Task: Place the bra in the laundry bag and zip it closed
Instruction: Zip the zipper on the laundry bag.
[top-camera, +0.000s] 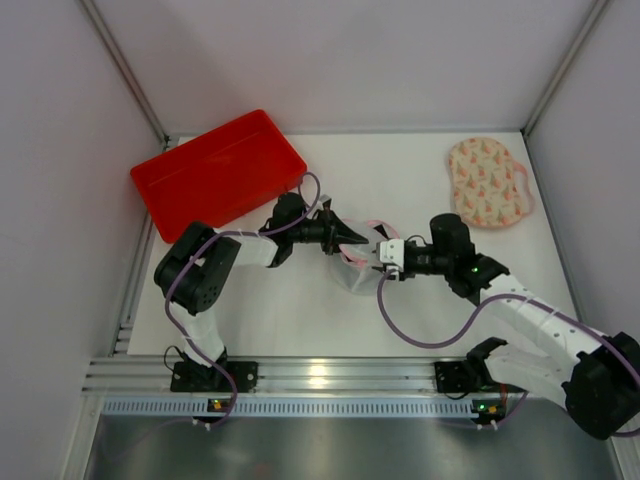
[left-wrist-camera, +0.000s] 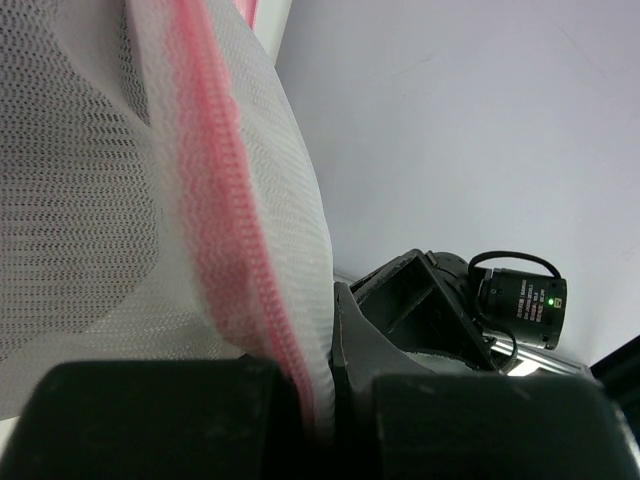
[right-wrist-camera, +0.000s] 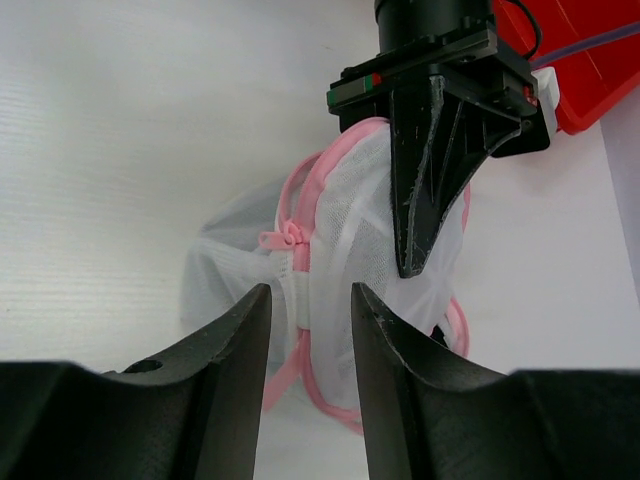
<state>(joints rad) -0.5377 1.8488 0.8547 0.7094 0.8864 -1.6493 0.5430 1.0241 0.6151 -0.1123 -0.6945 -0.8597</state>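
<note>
Likely handover step, worktop centre: left gripper clamped on laundry bag rim, right gripper jaws apart. Next: right gripper closes on rim, left lets go.

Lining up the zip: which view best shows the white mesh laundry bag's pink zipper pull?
Right wrist: pink zipper pull sits clear on the white mesh laundry bag. Left wrist shows only zip teeth; top: too small.
</note>
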